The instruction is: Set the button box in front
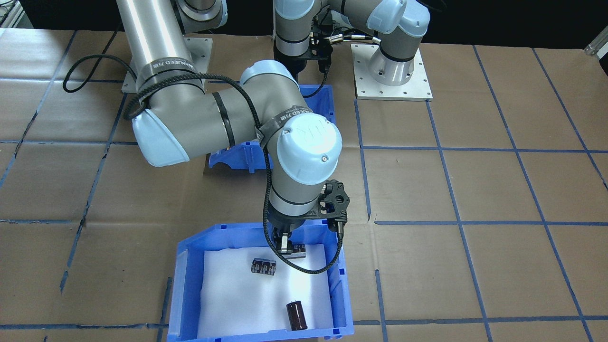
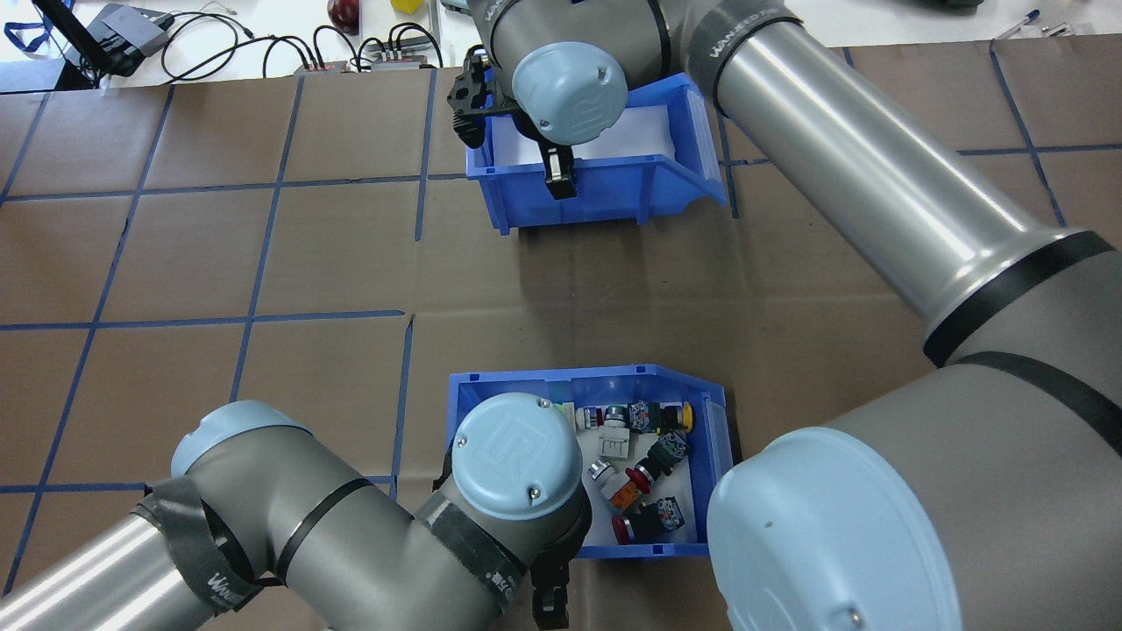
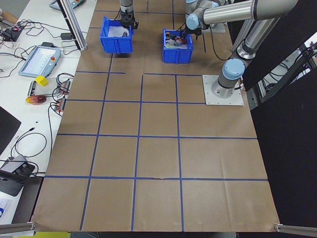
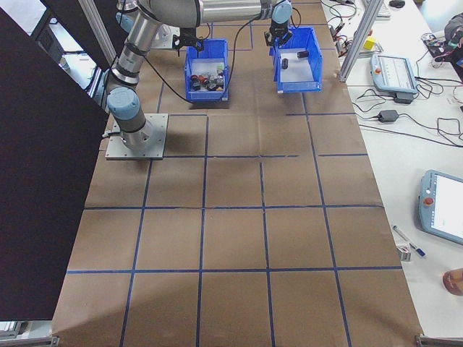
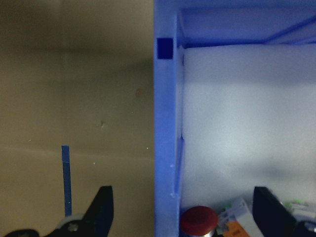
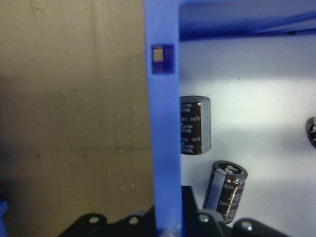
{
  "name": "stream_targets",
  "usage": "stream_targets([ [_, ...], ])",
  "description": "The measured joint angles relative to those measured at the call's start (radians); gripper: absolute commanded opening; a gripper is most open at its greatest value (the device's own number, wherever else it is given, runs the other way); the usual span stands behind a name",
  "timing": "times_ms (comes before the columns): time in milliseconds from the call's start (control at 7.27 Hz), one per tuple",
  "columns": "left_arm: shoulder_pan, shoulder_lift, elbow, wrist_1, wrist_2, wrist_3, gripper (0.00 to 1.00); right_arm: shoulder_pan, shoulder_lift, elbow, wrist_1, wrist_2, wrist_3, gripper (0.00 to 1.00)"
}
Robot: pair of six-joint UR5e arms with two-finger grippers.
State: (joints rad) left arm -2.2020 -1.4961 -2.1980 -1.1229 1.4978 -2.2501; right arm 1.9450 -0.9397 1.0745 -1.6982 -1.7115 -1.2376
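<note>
With the button box [image 2: 714, 421] at the robot's side and the left gripper [image 5: 183, 195] spread astride 1 wall, we should clench squarely before lifting; the right gripper [image 2: 559, 180] looks clamped on the other bin [image 2: 614, 188].

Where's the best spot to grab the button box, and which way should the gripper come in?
Grip the button box by its side wall, coming straight down. The wall is thin, upright and bare along its top edge, so one finger can go inside against the foam liner and one outside. The left gripper already straddles it that way, open, clear of the red button.
</note>
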Motion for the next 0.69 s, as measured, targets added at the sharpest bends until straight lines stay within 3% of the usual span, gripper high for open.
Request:
stream_targets([
  [138,0.000,-0.001,-0.014,0.010,-0.001,-0.009,0.95,-0.054,-0.038,0.003,0.008,-0.005,-0.080,0.06],
  [413,-0.001,-0.018,-0.027,0.037,-0.002,-0.015,0.50,-0.176,-0.119,0.034,0.021,-0.004,-0.210,0.06],
  [688,-0.002,-0.035,-0.030,0.095,-0.001,-0.015,0.12,-0.284,-0.219,0.142,0.021,-0.007,-0.275,0.06],
])
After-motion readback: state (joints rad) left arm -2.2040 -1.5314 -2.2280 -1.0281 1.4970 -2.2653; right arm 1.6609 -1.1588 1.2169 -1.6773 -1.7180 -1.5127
